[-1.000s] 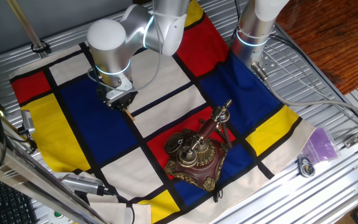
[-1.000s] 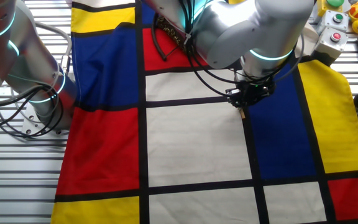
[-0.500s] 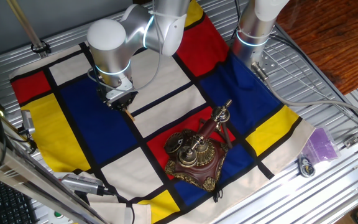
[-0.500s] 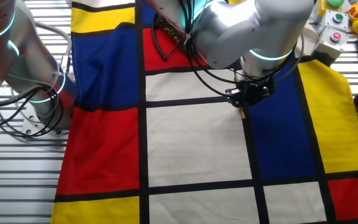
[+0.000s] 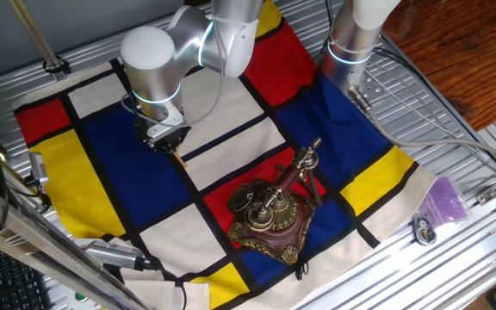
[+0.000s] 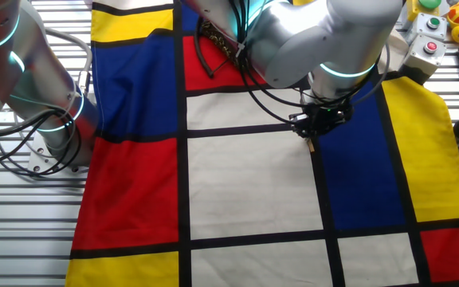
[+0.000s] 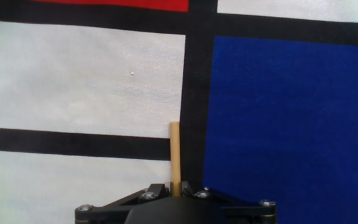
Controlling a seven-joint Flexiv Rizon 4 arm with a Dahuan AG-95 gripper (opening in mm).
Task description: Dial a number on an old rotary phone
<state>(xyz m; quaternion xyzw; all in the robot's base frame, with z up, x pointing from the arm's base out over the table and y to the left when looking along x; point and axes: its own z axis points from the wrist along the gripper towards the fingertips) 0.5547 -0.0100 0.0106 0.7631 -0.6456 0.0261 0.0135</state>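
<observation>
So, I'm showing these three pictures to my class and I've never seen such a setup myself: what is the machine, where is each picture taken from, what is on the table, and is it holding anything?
The machine is a robot arm with a two-finger gripper at its end. Two pictures come from fixed cameras looking at the table from different sides; the third comes from a camera on the hand, looking down along the fingers.

A cloth of red, blue, yellow and white blocks with black lines covers the table. On it stands the old rotary phone, ornate brass and dark wood, its handset on the cradle.

The gripper is shut on a thin wooden stick, pointing down over a black line, well away from the phone. Perhaps it is meant for turning the dial.
</observation>
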